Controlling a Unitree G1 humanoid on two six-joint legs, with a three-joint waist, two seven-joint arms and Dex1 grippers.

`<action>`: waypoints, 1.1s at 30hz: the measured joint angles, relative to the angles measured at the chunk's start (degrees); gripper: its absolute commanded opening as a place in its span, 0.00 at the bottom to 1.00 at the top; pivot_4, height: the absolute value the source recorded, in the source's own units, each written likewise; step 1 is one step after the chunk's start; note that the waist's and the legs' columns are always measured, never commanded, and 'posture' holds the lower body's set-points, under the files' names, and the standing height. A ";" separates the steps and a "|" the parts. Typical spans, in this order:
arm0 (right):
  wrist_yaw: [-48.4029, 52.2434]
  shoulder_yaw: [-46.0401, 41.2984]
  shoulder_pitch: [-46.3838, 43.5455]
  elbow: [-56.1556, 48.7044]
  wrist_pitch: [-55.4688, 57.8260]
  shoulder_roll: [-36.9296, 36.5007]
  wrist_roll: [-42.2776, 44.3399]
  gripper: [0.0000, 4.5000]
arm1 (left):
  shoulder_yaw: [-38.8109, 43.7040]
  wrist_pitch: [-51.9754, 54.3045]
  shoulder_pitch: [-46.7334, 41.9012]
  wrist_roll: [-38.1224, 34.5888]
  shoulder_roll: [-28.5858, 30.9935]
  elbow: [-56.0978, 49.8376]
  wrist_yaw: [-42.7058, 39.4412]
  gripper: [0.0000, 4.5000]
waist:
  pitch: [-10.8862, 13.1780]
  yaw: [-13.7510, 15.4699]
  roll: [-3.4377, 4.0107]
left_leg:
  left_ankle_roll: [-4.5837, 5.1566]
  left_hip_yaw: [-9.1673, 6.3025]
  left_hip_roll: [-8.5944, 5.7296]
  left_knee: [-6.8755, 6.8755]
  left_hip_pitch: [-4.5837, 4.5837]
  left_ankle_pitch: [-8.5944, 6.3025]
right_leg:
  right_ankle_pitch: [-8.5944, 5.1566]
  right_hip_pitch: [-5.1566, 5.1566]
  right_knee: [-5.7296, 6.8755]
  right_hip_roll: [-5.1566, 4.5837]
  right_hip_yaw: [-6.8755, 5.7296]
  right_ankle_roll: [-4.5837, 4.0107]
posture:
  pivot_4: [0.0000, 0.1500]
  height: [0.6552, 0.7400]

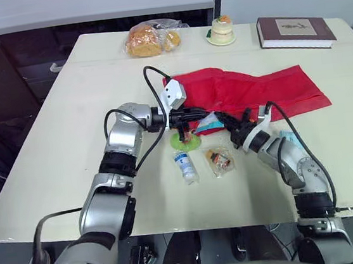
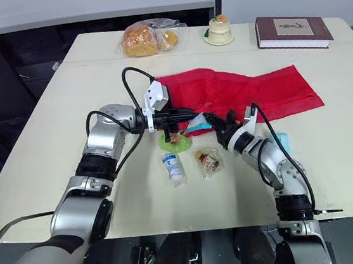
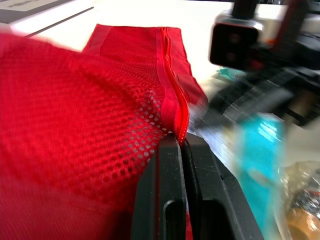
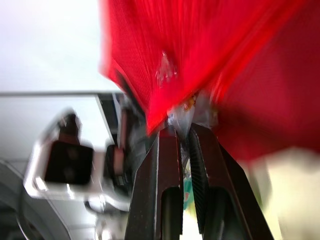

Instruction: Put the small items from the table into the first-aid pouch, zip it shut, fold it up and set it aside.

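One red pouch [image 1: 248, 89], one bottle [image 1: 185, 167], one clear packet [image 1: 220, 159], two teal packets [image 1: 208, 124], one green disc [image 1: 190, 143] — one book [image 1: 294, 30], bread bag [image 1: 150, 39], cake [image 1: 221, 29].

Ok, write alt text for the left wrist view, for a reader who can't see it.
The left gripper is shut on the zipper edge of a red mesh pouch, whose netting bulges up close to the camera. Beside it, blurred, the right gripper holds a teal packet near the pouch, above a pale table.
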 measured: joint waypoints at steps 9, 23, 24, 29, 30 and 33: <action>7.06 -0.23 -2.81 2.71 -3.43 5.29 -10.40 0.00 | 0.24 7.67 1.02 -3.54 -0.15 -5.00 -0.11 0.02 | 0.00 -0.18 0.01 | -0.01 0.02 0.01 0.00 0.03 0.00 | 0.00 -0.02 0.05 0.02 0.04 0.00 | 1.00 0.87; 10.14 2.83 -1.31 -0.92 0.20 2.33 -24.99 0.25 | 0.08 8.94 2.75 -4.44 -0.50 -2.84 2.32 0.00 | -0.01 -0.04 0.02 | -0.01 0.02 -0.03 0.00 0.04 0.01 | 0.00 -0.01 0.05 0.00 0.03 0.00 | 1.00 0.87; 10.17 2.89 -0.60 -1.63 1.35 1.64 -25.04 0.34 | 0.08 7.75 2.35 -4.00 -0.32 -1.44 2.51 0.00 | -0.01 -0.08 0.02 | -0.01 0.01 -0.03 0.00 0.04 0.01 | 0.00 -0.02 0.05 0.01 0.02 0.00 | 1.00 0.87; 10.10 3.21 0.90 -6.11 4.86 -1.92 -26.39 0.60 | 0.13 4.35 0.95 -3.38 -0.33 2.27 3.12 0.00 | -0.01 -0.11 0.02 | -0.01 0.02 -0.03 0.00 0.04 0.01 | 0.00 -0.02 0.05 0.00 0.03 0.00 | 1.00 0.87; 10.16 3.25 1.47 -7.98 6.07 -3.64 -26.50 0.60 | 0.18 3.67 0.62 -3.37 -0.33 3.28 3.24 0.00 | -0.01 -0.09 0.02 | -0.01 0.02 -0.03 0.00 0.03 0.01 | 0.00 -0.02 0.04 0.00 0.03 0.00 | 1.00 0.87; 10.82 3.35 2.62 -11.06 7.81 -6.45 -26.81 0.60 | 0.43 3.03 0.45 -3.36 -0.09 4.61 3.44 0.00 | -0.01 -0.06 0.01 | -0.01 0.02 -0.03 0.00 0.02 0.00 | 0.00 -0.01 0.02 -0.01 0.03 0.00 | 1.00 0.87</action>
